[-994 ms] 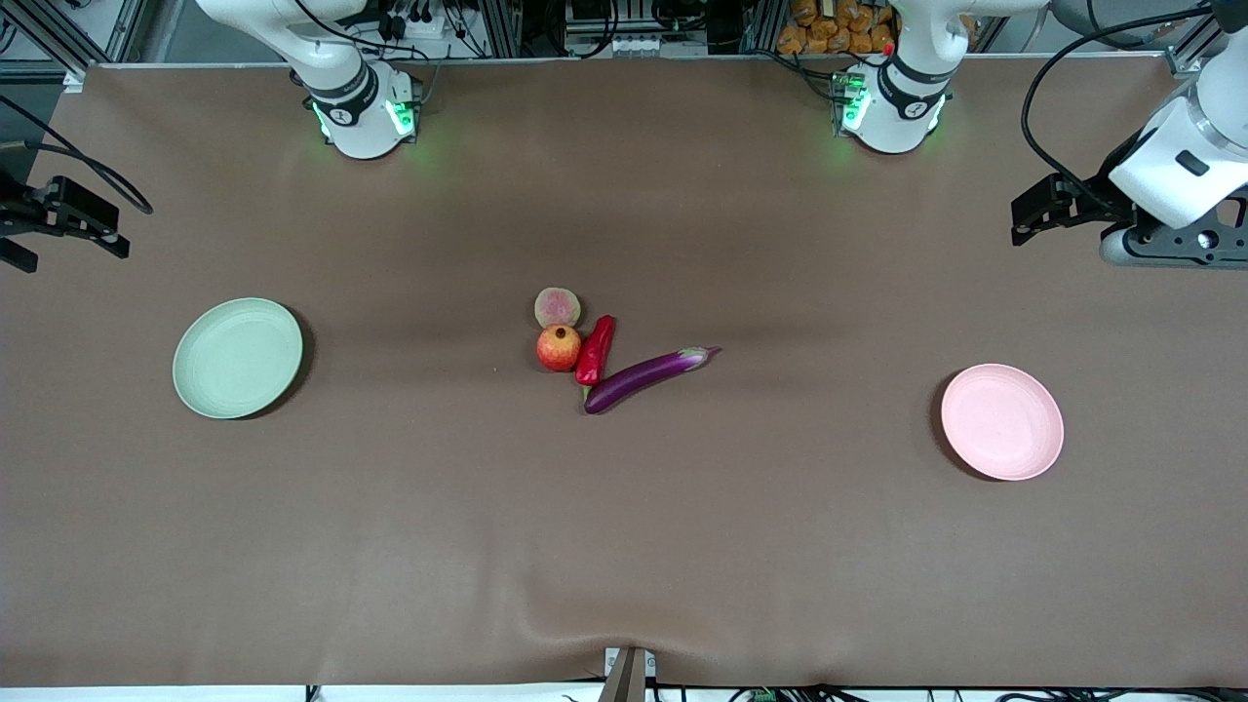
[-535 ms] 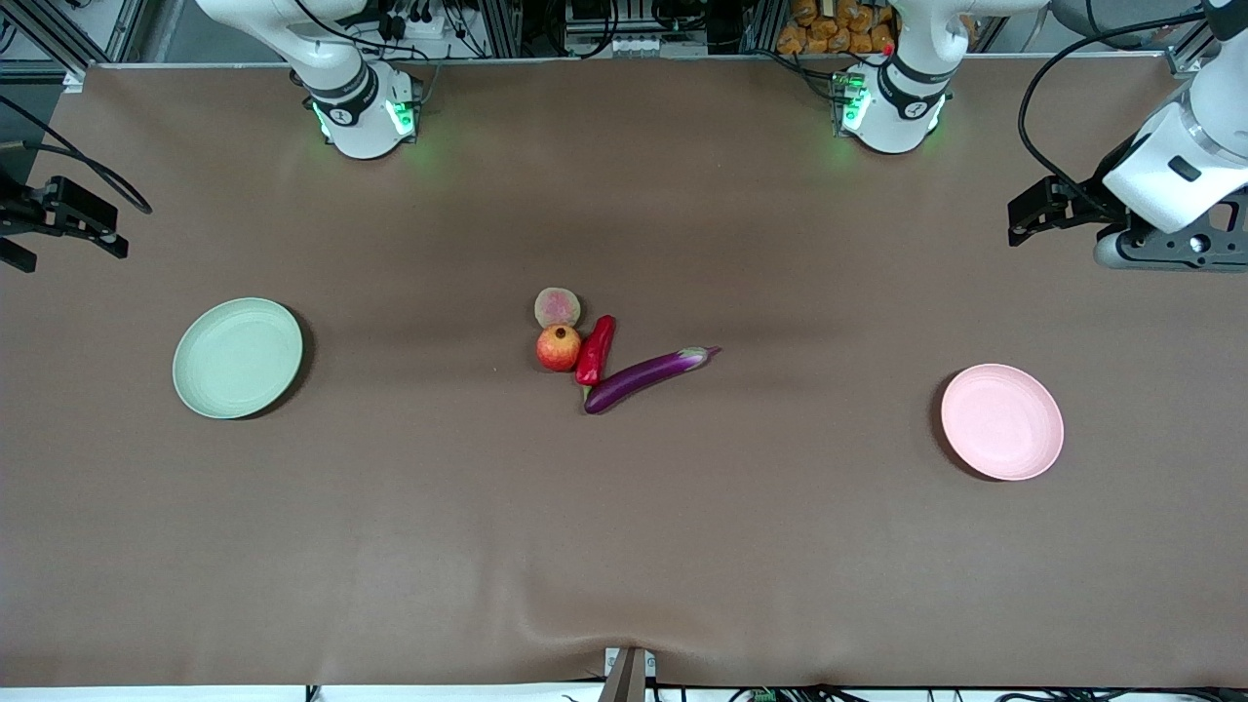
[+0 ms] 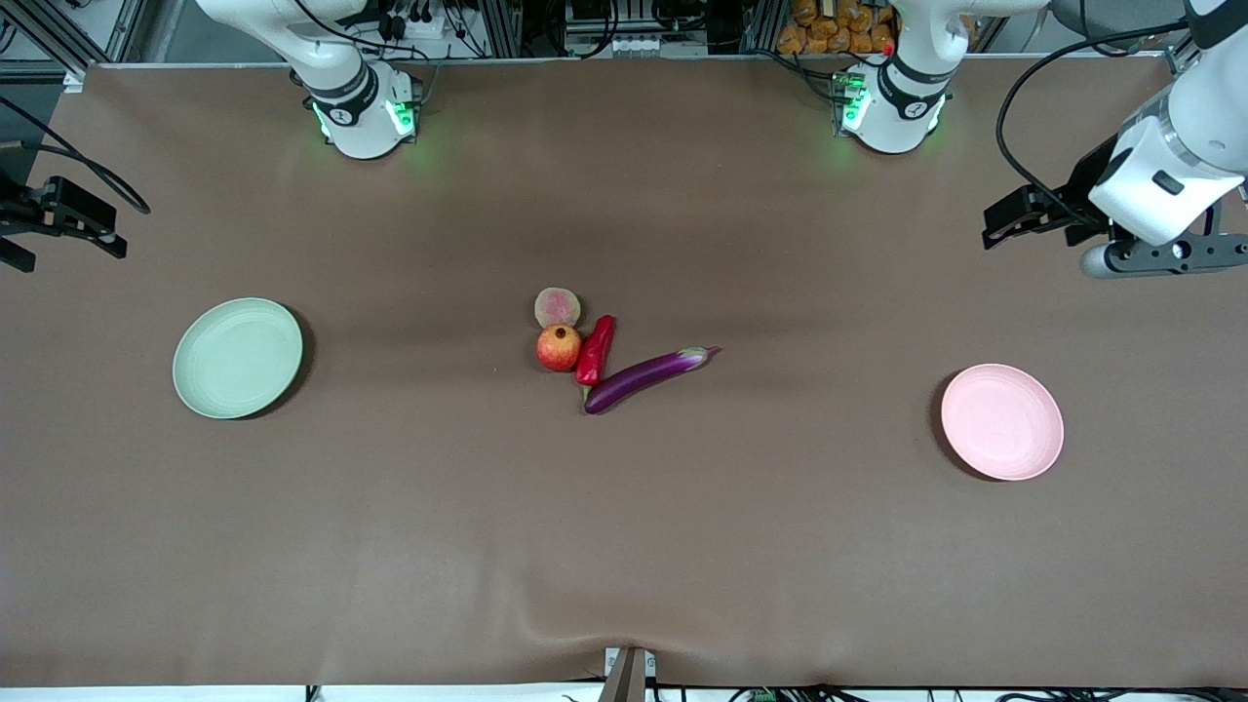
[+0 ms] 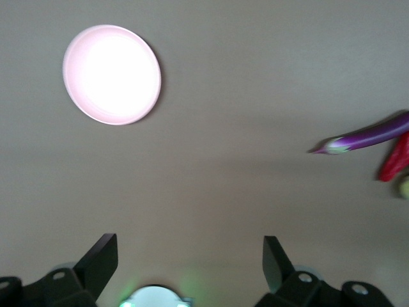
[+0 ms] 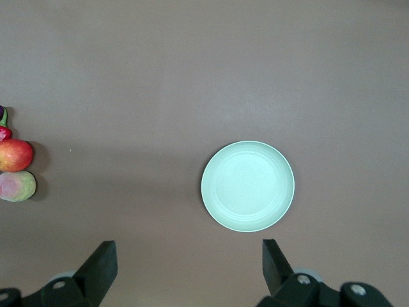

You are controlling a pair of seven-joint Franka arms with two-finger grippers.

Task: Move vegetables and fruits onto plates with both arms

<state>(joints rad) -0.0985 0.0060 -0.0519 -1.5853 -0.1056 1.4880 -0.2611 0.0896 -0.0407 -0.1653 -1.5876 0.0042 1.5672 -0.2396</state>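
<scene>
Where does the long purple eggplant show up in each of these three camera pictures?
Front view: the eggplant lies mid-table, touching the red chili pepper.
Left wrist view: the eggplant lies at the picture's edge, pale stem end toward the pink plate.
Right wrist view: it is hardly in the picture; at most a dark sliver at the edge.
Shared landmark: the red chili pepper, in the front and left wrist views.

Compared with the earlier front views, the left gripper (image 3: 1004, 222) now sits closer to the middle of the table and closer to the arm bases, over bare table at the left arm's end. The left arm's white wrist housing (image 3: 1155, 180) is shifted the same way and tilted more steeply.
</scene>
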